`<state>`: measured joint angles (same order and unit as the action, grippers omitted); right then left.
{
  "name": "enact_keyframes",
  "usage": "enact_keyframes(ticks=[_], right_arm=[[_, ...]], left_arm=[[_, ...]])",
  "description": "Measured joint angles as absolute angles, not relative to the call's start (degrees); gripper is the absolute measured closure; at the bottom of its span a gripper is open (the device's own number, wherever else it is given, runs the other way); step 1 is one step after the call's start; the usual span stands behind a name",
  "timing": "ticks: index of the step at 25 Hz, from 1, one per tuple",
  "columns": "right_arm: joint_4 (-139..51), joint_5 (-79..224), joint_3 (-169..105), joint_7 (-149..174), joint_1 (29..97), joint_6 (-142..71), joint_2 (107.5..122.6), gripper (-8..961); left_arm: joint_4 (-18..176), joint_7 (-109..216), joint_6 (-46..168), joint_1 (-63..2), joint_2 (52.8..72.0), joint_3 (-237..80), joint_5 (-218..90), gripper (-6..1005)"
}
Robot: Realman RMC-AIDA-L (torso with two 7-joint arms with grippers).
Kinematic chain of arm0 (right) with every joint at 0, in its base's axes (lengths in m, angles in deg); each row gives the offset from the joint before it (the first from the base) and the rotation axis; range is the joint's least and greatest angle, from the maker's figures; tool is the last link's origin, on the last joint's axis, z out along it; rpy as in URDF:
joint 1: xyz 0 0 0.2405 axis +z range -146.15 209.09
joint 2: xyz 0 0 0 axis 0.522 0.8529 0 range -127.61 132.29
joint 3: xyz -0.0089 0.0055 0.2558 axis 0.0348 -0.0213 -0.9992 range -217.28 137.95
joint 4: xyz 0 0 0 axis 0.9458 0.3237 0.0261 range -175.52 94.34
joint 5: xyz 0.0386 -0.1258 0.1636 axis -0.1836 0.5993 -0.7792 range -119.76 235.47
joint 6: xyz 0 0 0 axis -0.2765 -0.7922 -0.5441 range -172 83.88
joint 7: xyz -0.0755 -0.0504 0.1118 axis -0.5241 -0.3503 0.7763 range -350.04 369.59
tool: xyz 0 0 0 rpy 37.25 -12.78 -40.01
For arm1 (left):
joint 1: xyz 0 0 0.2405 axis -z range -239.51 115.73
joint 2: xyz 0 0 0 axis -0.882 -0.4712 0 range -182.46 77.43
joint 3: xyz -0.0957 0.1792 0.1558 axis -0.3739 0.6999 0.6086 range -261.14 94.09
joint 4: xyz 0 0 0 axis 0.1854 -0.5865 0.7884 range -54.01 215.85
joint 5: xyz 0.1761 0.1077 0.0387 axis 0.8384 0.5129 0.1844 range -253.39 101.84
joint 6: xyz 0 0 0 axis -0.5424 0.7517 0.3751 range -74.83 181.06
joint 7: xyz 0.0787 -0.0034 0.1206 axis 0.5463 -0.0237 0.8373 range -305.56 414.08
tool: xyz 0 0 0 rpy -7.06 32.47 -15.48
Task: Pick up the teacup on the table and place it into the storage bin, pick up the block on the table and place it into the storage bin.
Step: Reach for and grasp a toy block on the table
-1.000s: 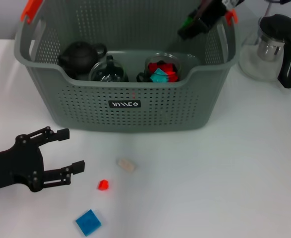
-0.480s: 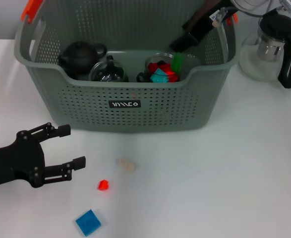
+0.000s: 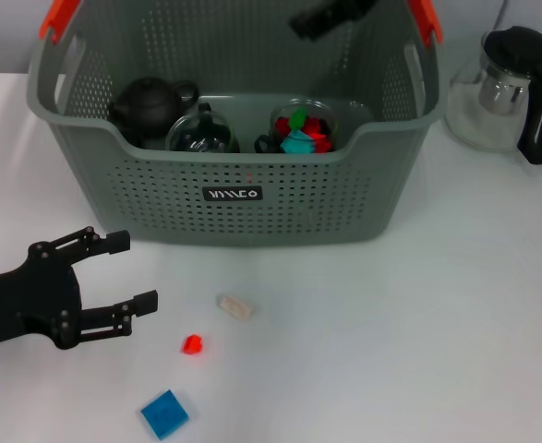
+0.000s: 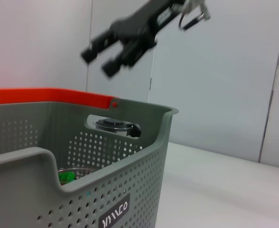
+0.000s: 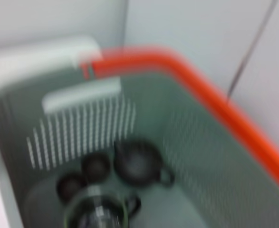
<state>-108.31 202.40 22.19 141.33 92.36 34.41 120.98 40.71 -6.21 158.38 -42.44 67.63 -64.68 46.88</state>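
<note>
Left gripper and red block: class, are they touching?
Apart. The head view shows bare table between the open left gripper and the red block.

The head view is being lit evenly and brightly from above. Only a faint, soft shadow is being cast on the white table [image 3: 418, 323] along the front of the storage bin [image 3: 280, 198], and small highlights are being reflected from the glass pot [image 3: 506, 88] at the upper right. The left wrist view is being rendered sharply, though the right gripper [image 4: 111, 56] in its upper part is being slightly smeared. The right wrist view is being blurred heavily throughout, with the orange rim [image 5: 215, 102] streaked.
</note>
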Motion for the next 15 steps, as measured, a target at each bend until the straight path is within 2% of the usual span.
enact_keyframes(ticks=[7,15], right_arm=[[-123.53,183.03,21.93,137.43,80.26,39.79,121.5,3],[-127.12,165.88,23.74,125.97,65.45,50.61,122.46,7]], left_arm=[[40.66,-6.2,158.42,-42.71,67.63,-64.72,46.82,123],[35.5,-9.41,163.29,-42.8,67.63,-64.07,51.03,123]])
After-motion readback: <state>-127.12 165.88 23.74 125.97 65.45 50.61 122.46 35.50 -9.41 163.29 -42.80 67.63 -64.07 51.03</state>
